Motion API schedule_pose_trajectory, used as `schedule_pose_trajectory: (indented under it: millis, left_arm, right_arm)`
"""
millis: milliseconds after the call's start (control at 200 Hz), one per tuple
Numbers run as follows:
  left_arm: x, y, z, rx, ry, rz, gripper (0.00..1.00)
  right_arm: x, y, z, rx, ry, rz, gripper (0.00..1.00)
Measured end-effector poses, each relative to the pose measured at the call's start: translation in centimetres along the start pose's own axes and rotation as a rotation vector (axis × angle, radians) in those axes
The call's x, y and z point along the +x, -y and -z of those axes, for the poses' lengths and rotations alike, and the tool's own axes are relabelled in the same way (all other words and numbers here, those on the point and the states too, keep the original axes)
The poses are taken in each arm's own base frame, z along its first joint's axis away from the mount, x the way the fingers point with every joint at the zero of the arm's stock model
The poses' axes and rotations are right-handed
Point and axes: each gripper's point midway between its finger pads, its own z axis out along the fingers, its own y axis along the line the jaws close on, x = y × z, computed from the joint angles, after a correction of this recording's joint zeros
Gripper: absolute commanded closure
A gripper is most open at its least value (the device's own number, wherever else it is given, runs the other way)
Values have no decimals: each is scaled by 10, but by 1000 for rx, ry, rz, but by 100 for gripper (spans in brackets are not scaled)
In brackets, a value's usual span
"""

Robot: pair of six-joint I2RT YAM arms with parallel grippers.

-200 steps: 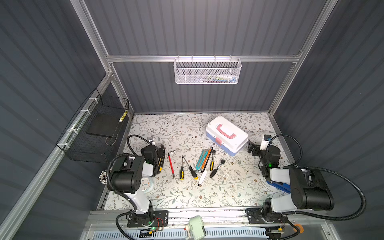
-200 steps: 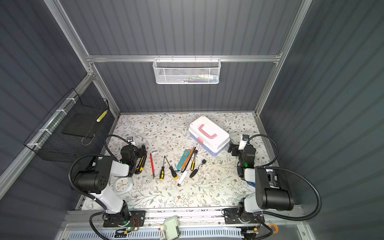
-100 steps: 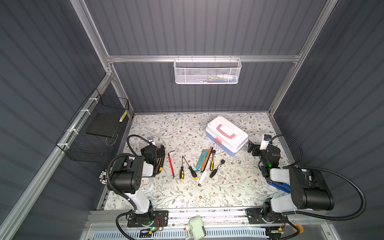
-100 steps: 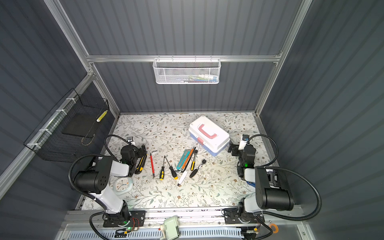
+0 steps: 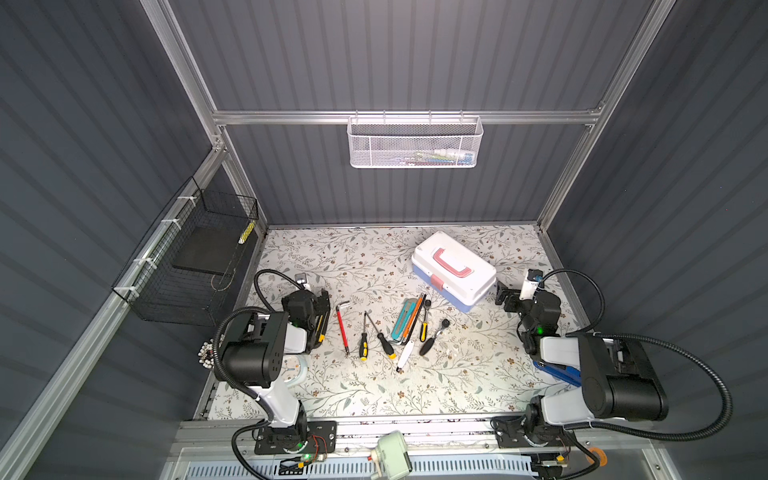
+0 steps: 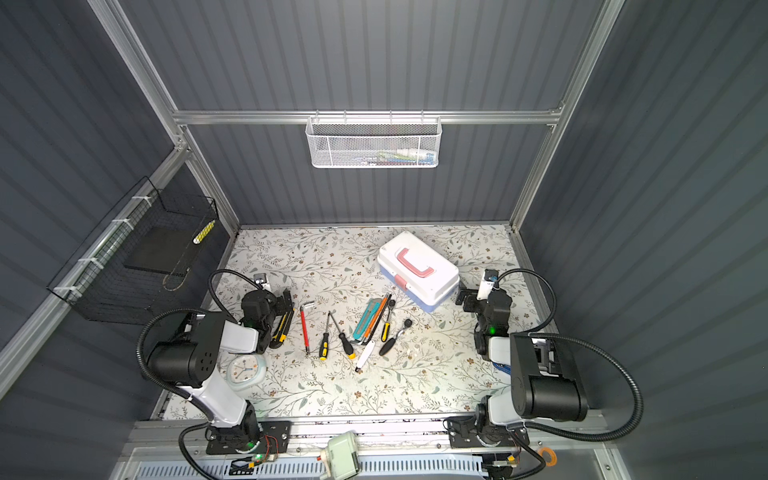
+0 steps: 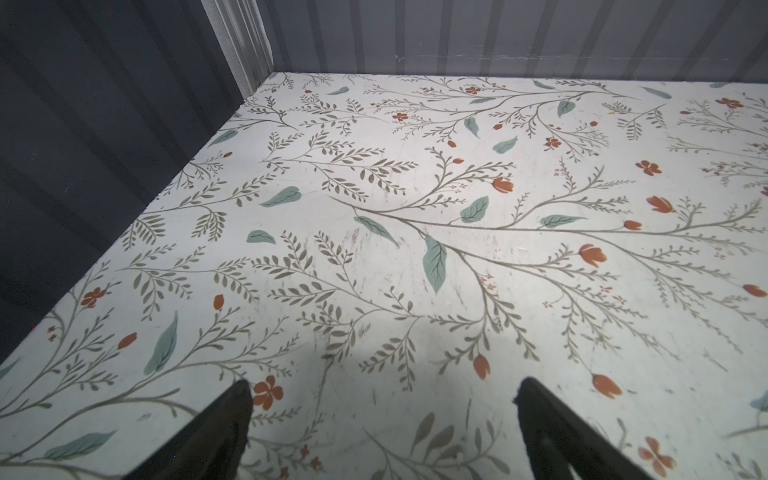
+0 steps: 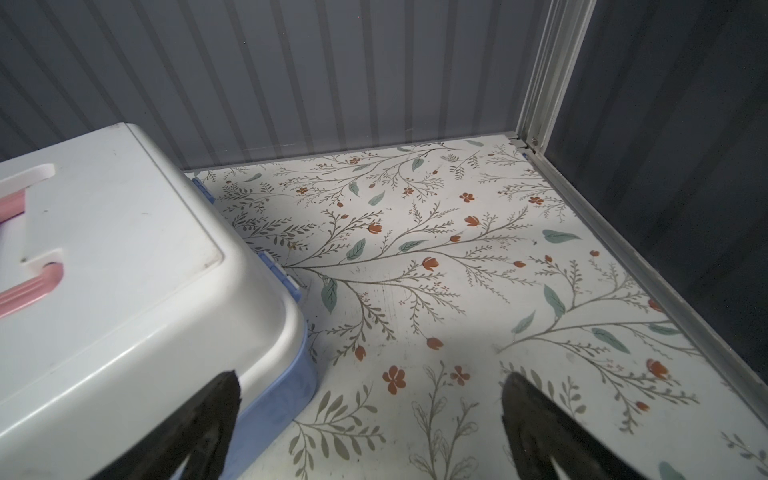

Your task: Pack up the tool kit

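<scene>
Right wrist view shows the right end effector [image 8: 370, 386] released, jaws spread wide with nothing between them, close by a corner of the tool kit box [image 8: 124, 270]; we cannot tell whether it touches. Left wrist view shows the left end effector [image 7: 384, 386] likewise released and empty over bare worktop [image 7: 415, 208].

In both top views the box sits at 1 o'clock from the worktop's middle. Its white lid [image 5: 473, 275] is down, its pink handle [image 5: 453, 262] is folded flat, and its pink latch [image 5: 436, 282] faces 7 o'clock. Loose tools lie in a row from the middle toward 9 o'clock: ratchet [image 5: 434, 343], teal utility knife [image 5: 401, 320], black-yellow screwdrivers [image 5: 363, 347], red hex key [image 5: 342, 328], and a yellow utility knife [image 6: 282, 328] just beside the left end effector.

We judge the box rigid, smooth and probably light. The lid top looks slippery, so the latch and the lid edge are the places to take hold, with the other arm steadying the light blue base [image 5: 461, 305]. The tools are stiff and slim and lie flat, so we would pinch them across their handles. The screwdrivers may roll. The hex key, thin and low, looks the hardest pick.
</scene>
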Motion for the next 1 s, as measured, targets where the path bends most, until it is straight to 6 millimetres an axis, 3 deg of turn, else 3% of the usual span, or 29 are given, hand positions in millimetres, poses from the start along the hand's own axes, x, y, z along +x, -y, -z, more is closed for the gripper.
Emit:
schedule_pose_trajectory:
  millis: [70,135,290,375,420,550,830,1000]
  left_arm:
    - [-1,-1,-1,-10,-37,-8,0]
    - [-20,-4,1,-26,-43,-6,0]
    - [-101,-4,22,-15,93,65,0]
    - [-128,4,33,12,135,83,0]
    - [-135,19,39,38,143,70,0]
    - [-129,74,54,163,112,8,0]
    - [-106,150,77,347,30,-127,0]
    - [-85,208,90,482,-12,-247,0]
  right_arm:
    - [1,1,0,9,-30,-8,1]
    - [-10,1,0,12,-51,-16,1]
    - [-86,-11,0,-38,17,-17,1]
    - [-119,-23,-2,-99,26,-16,1]
    - [-130,-32,-4,-132,18,-9,1]
    - [-135,-59,-11,-218,-44,36,1]
    - [-108,-118,-42,-359,-243,211,1]
    - [-81,-134,-54,-404,-337,263,1]
